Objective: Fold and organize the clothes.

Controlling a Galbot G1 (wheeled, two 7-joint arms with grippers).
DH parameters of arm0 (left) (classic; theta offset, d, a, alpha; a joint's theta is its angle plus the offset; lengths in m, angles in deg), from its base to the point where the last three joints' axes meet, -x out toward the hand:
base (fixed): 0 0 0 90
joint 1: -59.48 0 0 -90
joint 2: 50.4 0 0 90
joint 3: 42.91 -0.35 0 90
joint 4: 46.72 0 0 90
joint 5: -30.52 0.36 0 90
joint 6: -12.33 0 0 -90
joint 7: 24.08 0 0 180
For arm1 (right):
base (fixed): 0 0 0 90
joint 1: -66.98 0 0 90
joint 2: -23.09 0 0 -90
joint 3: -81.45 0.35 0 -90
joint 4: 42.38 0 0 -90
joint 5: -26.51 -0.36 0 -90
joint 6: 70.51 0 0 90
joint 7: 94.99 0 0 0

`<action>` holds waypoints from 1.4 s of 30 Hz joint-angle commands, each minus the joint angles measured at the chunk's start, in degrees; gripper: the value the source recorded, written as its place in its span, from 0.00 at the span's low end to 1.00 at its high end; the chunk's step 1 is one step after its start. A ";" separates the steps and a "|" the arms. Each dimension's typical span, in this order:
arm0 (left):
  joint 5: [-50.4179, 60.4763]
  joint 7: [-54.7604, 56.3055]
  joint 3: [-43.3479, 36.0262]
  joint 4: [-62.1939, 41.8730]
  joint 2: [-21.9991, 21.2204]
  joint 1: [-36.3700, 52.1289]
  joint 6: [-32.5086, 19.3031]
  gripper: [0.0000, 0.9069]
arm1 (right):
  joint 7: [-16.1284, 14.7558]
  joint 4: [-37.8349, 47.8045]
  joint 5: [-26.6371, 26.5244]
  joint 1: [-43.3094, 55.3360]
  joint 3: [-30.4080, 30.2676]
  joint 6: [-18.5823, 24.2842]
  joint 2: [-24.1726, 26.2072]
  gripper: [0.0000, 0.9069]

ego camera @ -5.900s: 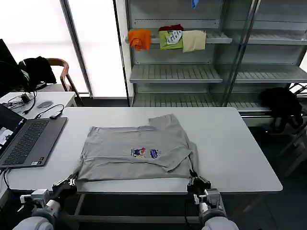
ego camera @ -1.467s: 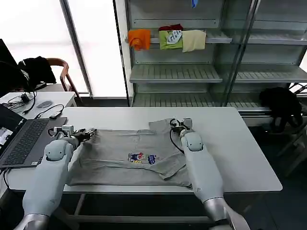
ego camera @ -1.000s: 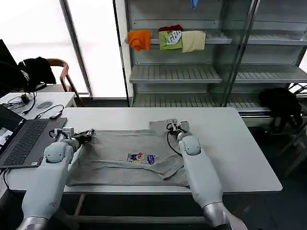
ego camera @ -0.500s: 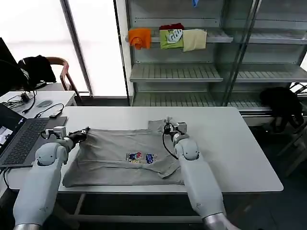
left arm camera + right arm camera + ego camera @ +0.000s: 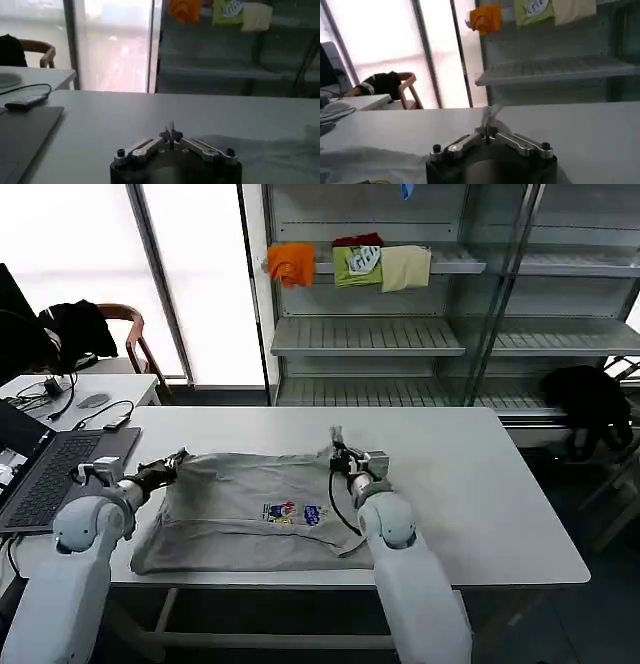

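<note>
Grey cloth covers the middle of the white desk [image 5: 480, 484]: a light grey short-sleeved shirt [image 5: 250, 514] lies spread there, its small multicolour chest print [image 5: 295, 512] facing up and its near hem reaching the desk's front edge. The left claw [image 5: 172, 460] sits at the shirt's far left corner, fingers pressed together on a pinch of the fabric; in the left wrist view the left claw [image 5: 171, 135] has its tips meeting on a thin sliver of pale cloth above the desk top. The right claw [image 5: 336, 446] is at the shirt's far right corner, raised a little off the desk, with a peak of fabric standing up from its tips; the right wrist view shows the right claw [image 5: 489, 129] likewise closed on a small upright tuft of grey cloth, with more of the shirt [image 5: 365, 162] lying slack to one side. Between the two claws the shirt's far edge runs roughly level across the desk. An open laptop [image 5: 45, 474] rests on the desk's left end, just beside the left arm. Behind the desk stands a metal shelving unit [image 5: 400, 334] with small orange, green and cream folded garments [image 5: 350, 264] on an upper shelf, and a black garment [image 5: 590, 399] lies low at the right.
</note>
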 commanded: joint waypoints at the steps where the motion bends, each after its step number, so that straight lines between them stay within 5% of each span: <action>1: -2.44 -0.58 2.05 5.53 0.47 -6.24 -0.23 0.01 | 0.33 -8.64 -0.78 -7.51 -0.17 -0.85 2.50 0.00; 19: -7.46 -3.36 8.96 10.15 2.88 -16.93 -2.43 0.01 | -1.64 -18.48 0.59 -20.54 2.57 -0.02 3.52 0.00; 42: -7.01 -4.70 10.13 9.22 3.26 -18.81 -3.54 0.01 | -1.45 -23.05 -0.46 -25.29 6.92 -0.29 4.41 0.00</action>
